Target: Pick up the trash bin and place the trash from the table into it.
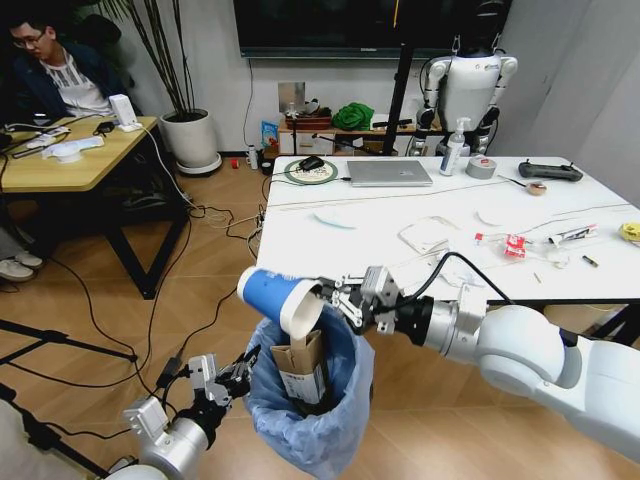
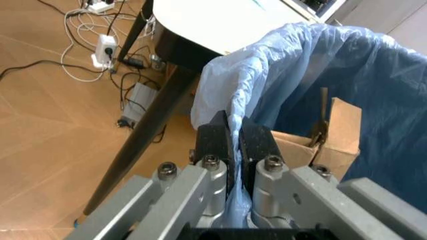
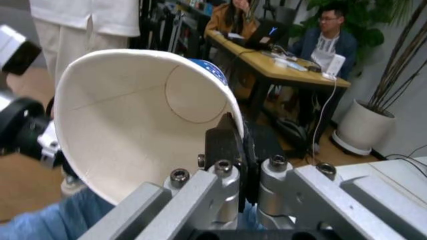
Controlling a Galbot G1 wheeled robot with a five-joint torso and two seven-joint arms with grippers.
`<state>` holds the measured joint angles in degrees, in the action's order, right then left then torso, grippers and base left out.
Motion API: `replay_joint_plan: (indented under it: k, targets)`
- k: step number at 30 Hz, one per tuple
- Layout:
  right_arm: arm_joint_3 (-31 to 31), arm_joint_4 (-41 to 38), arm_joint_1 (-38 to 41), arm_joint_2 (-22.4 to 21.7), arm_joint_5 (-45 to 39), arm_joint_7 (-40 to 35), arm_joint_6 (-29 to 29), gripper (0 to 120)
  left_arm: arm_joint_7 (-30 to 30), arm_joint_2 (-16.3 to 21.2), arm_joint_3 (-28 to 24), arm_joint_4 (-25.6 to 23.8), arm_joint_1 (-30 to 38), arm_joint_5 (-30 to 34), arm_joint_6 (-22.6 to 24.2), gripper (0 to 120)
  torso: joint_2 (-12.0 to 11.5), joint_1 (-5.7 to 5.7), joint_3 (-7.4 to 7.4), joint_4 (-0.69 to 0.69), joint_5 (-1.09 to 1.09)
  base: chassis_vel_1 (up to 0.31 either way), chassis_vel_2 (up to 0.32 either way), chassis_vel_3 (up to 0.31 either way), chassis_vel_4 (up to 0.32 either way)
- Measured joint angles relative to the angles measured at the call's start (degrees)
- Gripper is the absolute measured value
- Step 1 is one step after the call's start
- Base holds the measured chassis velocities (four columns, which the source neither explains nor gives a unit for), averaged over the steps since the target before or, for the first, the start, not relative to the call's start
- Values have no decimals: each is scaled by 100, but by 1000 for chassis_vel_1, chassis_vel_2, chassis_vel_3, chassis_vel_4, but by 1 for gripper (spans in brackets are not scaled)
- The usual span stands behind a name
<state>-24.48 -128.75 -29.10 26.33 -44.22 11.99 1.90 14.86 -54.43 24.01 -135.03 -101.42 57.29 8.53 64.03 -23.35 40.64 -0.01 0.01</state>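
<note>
Both tools clamp: right tool (image 1: 328, 296) pinches the paper cup (image 1: 280, 298) rim, left tool (image 2: 235, 137) crinkly bin liner (image 2: 320, 65).

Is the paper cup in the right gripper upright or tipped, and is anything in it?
Tipped: the blue-and-white paper cup, pinched at its rim by the right gripper, angles mouth-down over the blue-bagged trash bin. Its white interior looks empty.

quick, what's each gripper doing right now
Left gripper: shut on the rim of the trash bin, pinching its blue bag.
Right gripper: shut on the rim of the paper cup, held tilted over the bin.
</note>
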Motion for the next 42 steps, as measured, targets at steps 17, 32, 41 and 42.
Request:
replay_joint_plan:
  k: [17, 32, 41, 42]
  targets:
    - [917, -660, -564, -471, -684, -102, 1553, 0, 19, -22, -18, 26, 50, -10, 14, 0, 0, 0, 0, -1, -2, 0, 0, 0, 0]
    - [1199, -1024, -799, -480, -1051, -607, 1918, 12, 22, -3, -50, 31, 77, 4, 22, 0, 0, 0, 0, -1, -1, 0, 0, 0, 0]
    - [1183, -987, -839, -462, -1031, -725, 1928, 40, 19, -10, -56, 31, 90, 4, 23, 0, 0, 0, 0, -1, -1, 0, 0, 0, 0]
    - [1182, -978, -841, -462, -1030, -732, 1928, 43, 19, -11, -55, 31, 89, 4, 24, 0, 0, 0, 0, -1, -1, 0, 0, 0, 0]
